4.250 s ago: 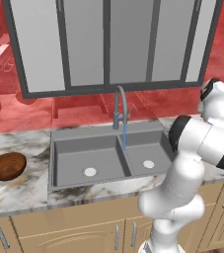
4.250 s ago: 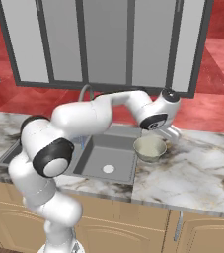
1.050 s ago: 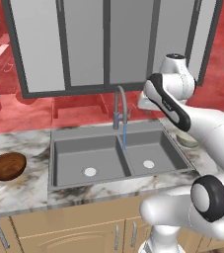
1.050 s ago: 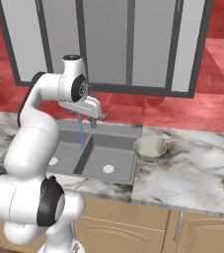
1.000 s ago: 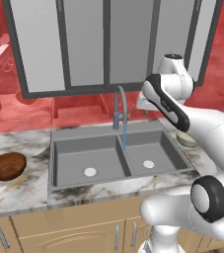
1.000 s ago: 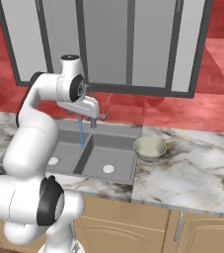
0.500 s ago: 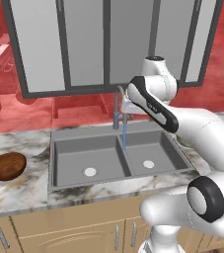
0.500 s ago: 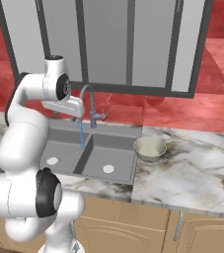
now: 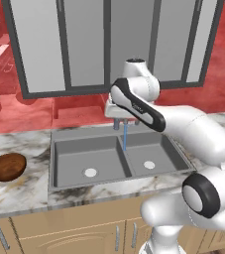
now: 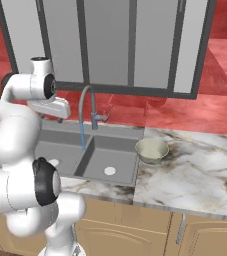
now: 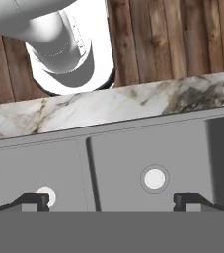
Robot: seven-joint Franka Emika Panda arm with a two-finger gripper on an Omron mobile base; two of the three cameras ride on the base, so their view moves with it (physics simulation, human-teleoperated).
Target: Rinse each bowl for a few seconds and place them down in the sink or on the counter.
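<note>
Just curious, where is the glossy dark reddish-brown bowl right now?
In the left base view the glossy dark reddish-brown bowl sits on the white marble counter, left of the grey sink.

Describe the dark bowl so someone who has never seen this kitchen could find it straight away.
Start at the grey double-basin sink set in the marble counter. Go along the counter to the side far from the pale bowl, and the dark bowl sits alone there, a short way from the sink's rim. It is glossy reddish-brown, unlike the pale greenish-beige one with a cream inside.
</note>
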